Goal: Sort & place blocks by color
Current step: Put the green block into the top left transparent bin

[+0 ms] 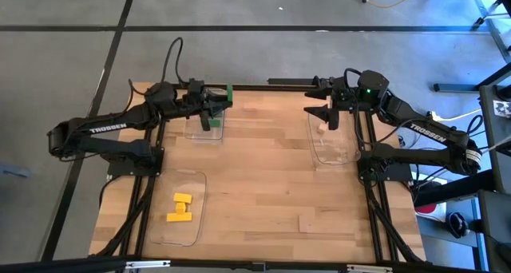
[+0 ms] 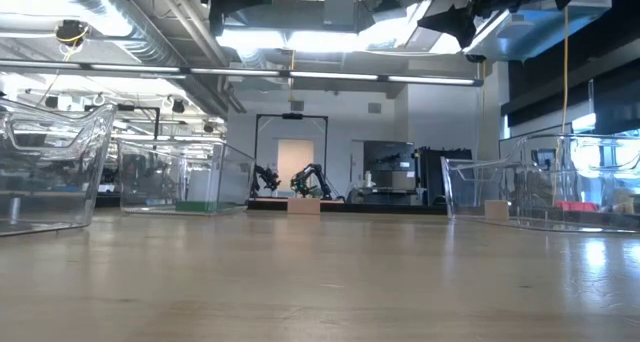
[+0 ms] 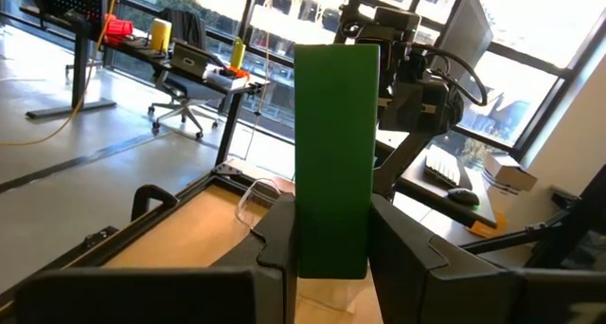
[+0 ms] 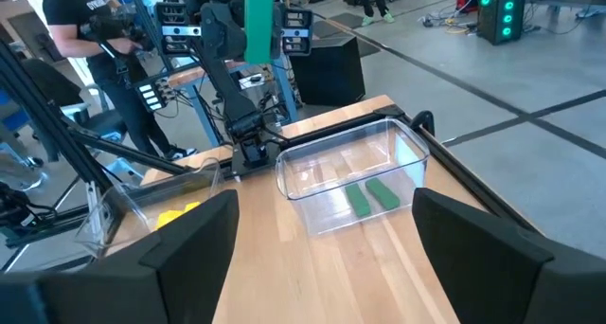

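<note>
Gripping a green block point(image 3: 331, 158) upright between its fingers, the left gripper point(image 1: 214, 107) hovers above the far-left clear tray point(image 1: 204, 128). In the right wrist view that tray holds two green blocks point(image 4: 369, 195) lying side by side.

Right gripper point(image 1: 329, 112): jaws spread wide, nothing held, positioned over the far-right tray point(image 1: 334, 145). A pale tan cube point(image 1: 322, 128) sits at that tray's far-left corner, just below the gripper.

Near-left tray point(image 1: 177, 207): three yellow blocks point(image 1: 181, 208), touching in a row.

Surface: wood-plank tabletop point(image 1: 263, 177) w/ light and darker boards, bordered by a black frame. A pale rectangular patch shows on the near-right part of the top.

Low view: clear trays stand at left and right; a tan cube point(image 2: 303, 205) sits at the table's far edge, centre.

Room: grey floor w/ dark seams around the table; yellow cable on the floor at far right. Ceiling ducts, strip lights and other robot arms are visible beyond the table. The right wrist view shows a person in a dark shirt point(image 4: 80, 21) standing past the table's left side, plus further equipment and cabling. The left wrist view shows desks, an office chair and large windows.
</note>
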`<state>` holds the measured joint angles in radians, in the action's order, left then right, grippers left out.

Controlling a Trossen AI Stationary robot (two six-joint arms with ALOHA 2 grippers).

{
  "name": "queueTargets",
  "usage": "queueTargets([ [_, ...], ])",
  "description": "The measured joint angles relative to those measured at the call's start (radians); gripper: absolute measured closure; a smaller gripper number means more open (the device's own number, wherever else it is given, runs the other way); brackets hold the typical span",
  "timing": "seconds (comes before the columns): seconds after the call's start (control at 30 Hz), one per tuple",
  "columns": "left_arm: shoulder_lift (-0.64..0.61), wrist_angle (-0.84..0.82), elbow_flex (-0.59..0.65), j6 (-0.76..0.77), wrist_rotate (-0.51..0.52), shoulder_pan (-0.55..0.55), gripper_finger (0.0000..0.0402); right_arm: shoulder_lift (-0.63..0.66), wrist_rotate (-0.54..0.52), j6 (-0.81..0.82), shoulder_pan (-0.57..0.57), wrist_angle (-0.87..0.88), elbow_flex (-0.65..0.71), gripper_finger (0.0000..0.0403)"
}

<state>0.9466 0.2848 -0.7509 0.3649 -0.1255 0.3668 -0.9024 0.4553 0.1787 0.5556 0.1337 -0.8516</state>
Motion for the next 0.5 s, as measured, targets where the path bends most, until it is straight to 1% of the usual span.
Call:
queueTargets([
  [0.1, 0.000, -0.013, -0.005, 0.009, 0.001, 0.001, 0.0320, 0.000, 0.000, 0.000, 0.000, 0.000, 0.000, 0.0084],
  [0.17, 0.000, -0.104, -0.046, 0.018, 0.002, 0.011, 0.0320, 0.000, 0.000, -0.001, 0.000, 0.000, 0.000, 0.0084],
  [0.23, 0.001, -0.296, -0.133, -0.005, 0.009, 0.033, 0.0320, 0.000, 0.000, -0.001, 0.000, 0.000, 0.000, 0.0084],
  [0.27, 0.008, -0.415, -0.193, -0.024, 0.029, 0.049, 0.0320, 0.000, 0.000, -0.001, 0.000, 0.000, 0.000, 0.0084],
  [0.33, 0.045, -0.679, -0.318, -0.049, 0.111, 0.083, 0.0320, 0.000, 0.000, -0.001, 0.000, 0.000, 0.000, 0.0084],
  [0.4, 0.104, -0.938, -0.417, -0.040, 0.194, 0.121, 0.0320, 0.000, 0.000, -0.001, 0.000, 0.000, 0.000, 0.0084],
  [0.43, 0.134, -1.044, -0.448, -0.024, 0.209, 0.147, 0.0320, 0.000, -0.001, 0.000, 0.000, 0.000, 0.000, 0.0084],
  [0.5, 0.185, -1.197, -0.471, 0.013, 0.212, 0.200, 0.0320, 0.000, -0.002, 0.001, 0.000, 0.006, 0.000, 0.0084],
])
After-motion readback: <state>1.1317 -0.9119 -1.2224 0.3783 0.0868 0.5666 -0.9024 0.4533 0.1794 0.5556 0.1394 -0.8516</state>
